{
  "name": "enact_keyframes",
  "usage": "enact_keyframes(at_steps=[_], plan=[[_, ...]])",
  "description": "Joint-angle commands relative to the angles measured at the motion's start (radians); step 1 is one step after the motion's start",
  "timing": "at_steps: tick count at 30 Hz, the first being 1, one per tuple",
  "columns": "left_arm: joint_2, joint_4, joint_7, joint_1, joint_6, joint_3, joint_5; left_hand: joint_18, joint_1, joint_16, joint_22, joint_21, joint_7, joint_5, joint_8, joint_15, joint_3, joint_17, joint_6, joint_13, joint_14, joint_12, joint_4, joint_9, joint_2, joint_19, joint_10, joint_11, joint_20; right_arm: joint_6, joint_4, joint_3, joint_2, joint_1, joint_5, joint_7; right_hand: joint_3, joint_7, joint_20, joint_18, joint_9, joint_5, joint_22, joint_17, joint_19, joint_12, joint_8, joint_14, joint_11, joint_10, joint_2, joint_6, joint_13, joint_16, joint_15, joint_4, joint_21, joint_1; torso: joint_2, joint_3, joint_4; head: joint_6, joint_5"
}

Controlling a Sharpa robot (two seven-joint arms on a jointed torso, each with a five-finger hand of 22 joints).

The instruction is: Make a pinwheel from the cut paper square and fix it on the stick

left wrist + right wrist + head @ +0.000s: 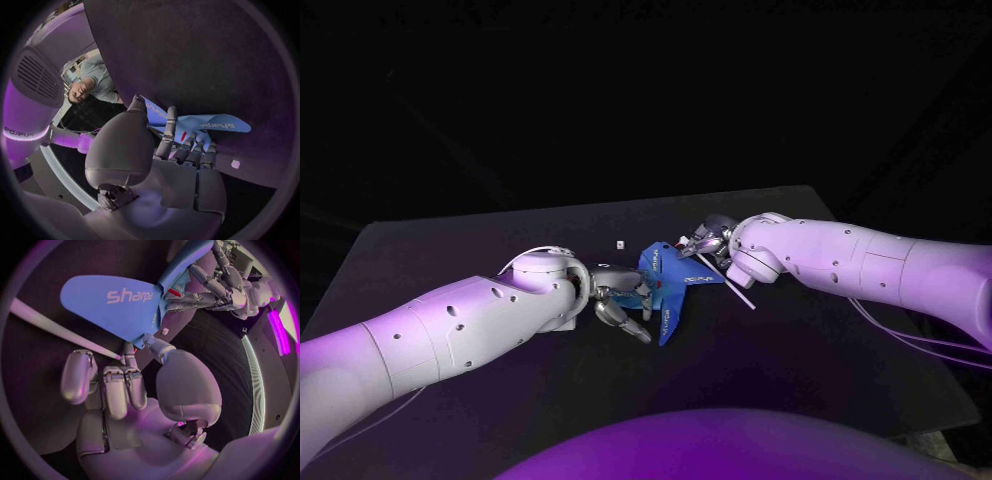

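Observation:
The blue paper pinwheel is held folded above the middle of the black table, between my two hands. My left hand holds its near-left side; its fingertips press the folded flaps together around a small red pin. My right hand is at the paper's far-right edge and pinches one end of the pale stick, which slants toward the table's front right. In the right wrist view the stick ends at the right hand's fingers, beside the blue flap, with the left hand just beyond.
A small white piece lies on the table just behind the left hand, also seen as a pale bit in the left wrist view. The table runs below both arms.

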Motion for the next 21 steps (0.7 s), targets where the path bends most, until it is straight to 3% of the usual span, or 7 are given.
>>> enact_keyframes(at_steps=[1, 10, 21], plan=[[0.0, -0.002, -0.011, -0.005, 0.04, -0.004, 0.0, -0.008, 0.003, -0.006, 0.001, 0.003, 0.003, -0.005, -0.006, 0.007, 0.0, -0.001, -0.006, 0.001, 0.0, 0.0, -0.001, -0.001, 0.006, 0.004, -0.006, 0.0, 0.001, 0.018, -0.006, -0.002, 0.006, -0.004, 0.015, 0.004, 0.009, -0.001, -0.008, 0.008, 0.004, 0.005, 0.156, 0.263, 0.006, 0.003, -0.002, 0.104, -0.005, 0.106, 0.008, 0.0, 0.263, 0.004, -0.005, -0.01, -0.002, 0.02, 0.001, 0.0, 0.0, 0.0, 0.0], [-0.001, -0.002, -0.011, -0.005, 0.041, -0.004, 0.0, -0.008, 0.003, -0.006, 0.001, 0.003, 0.004, -0.005, -0.006, 0.007, 0.001, -0.001, -0.004, 0.001, 0.0, 0.0, -0.001, 0.0, 0.008, 0.004, -0.006, 0.0, 0.001, -0.004, -0.008, -0.002, 0.014, -0.004, 0.044, 0.035, 0.026, -0.008, -0.012, 0.007, 0.019, 0.016, 0.159, 0.263, 0.009, 0.003, 0.008, 0.104, -0.012, 0.106, 0.024, 0.017, 0.263, 0.004, -0.01, -0.025, 0.003, 0.054, 0.0, 0.0006, -0.0013, 0.0, 0.002], [-0.001, -0.002, -0.012, -0.005, 0.044, -0.004, 0.0, -0.008, 0.003, -0.006, 0.001, 0.003, 0.004, -0.005, -0.007, 0.007, 0.002, -0.001, -0.002, 0.001, -0.001, 0.0, -0.001, 0.001, 0.011, 0.004, -0.007, 0.0, 0.001, -0.013, -0.017, -0.002, 0.024, -0.002, 0.057, 0.049, 0.027, -0.01, -0.013, 0.007, 0.022, 0.017, 0.159, 0.263, 0.009, 0.003, 0.011, 0.104, -0.013, 0.106, 0.025, 0.021, 0.263, 0.004, -0.011, -0.027, 0.005, 0.056, 0.001, 0.0001, -0.0008, 0.0, 0.002]])
